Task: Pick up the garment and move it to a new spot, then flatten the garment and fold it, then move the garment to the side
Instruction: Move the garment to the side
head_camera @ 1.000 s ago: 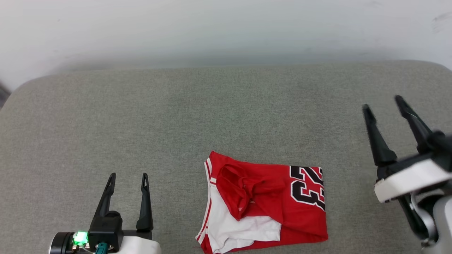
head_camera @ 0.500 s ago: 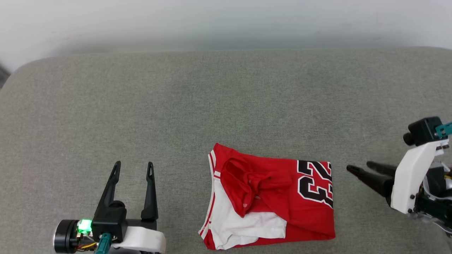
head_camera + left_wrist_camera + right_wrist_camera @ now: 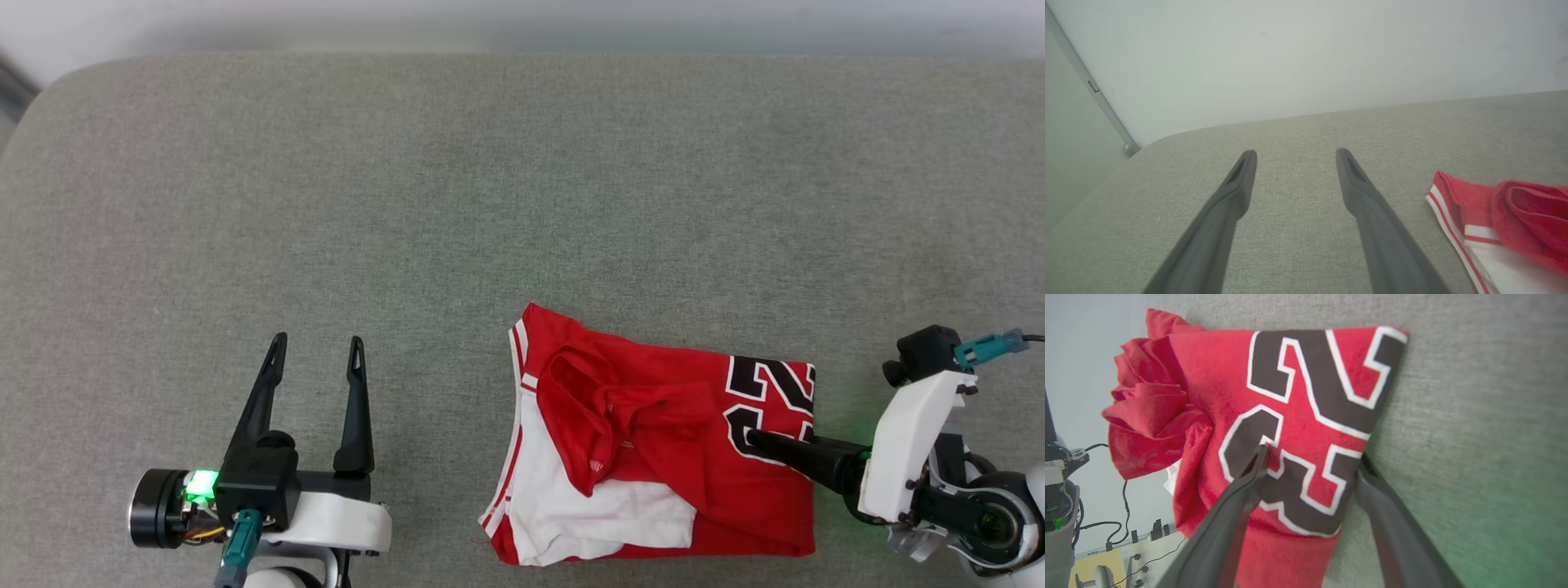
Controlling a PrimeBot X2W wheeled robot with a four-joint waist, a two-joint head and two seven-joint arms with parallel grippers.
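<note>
- Garment [image 3: 653, 457]: red jersey shirt, folded into a rough rectangle, lying flat on the desk [image 3: 457, 204] close to its near edge and right of the middle.
- Garment, detail: white sleeve panel on the near left part, red-and-white striped trim down the left end, and a loose bunched red fold on top near the middle. Black white-edged numbers sit at the right end, where the fold line cuts them off.
- Right gripper [image 3: 784, 445]: reaches in from the right edge side, low over the desk, jaws spread wide and clamping nothing.
- Right gripper, wrist view [image 3: 1313, 452]: one finger lies on the black numbers of the garment [image 3: 1298, 416]. The other meets the garment's right edge on the desk side; whether it goes under the cloth cannot be told.
- Left gripper [image 3: 318, 339]: over bare desk near the near edge, left of the middle and well apart from the garment, jaws released and holding nothing. A green light [image 3: 200, 483] glows on its wrist.
- Left gripper, wrist view [image 3: 1296, 152]: fingers point across bare fabric, with the garment's striped end [image 3: 1515, 220] off to the side.
- Desk: covered in grey woven fabric, with rounded far corners; a faint green glow falls on it beside the right gripper.
- Room: pale plain wall [image 3: 1306, 57] beyond the far edge. Black cables [image 3: 1118, 514] and grey equipment [image 3: 1059, 506] show past the garment in the right wrist view.
</note>
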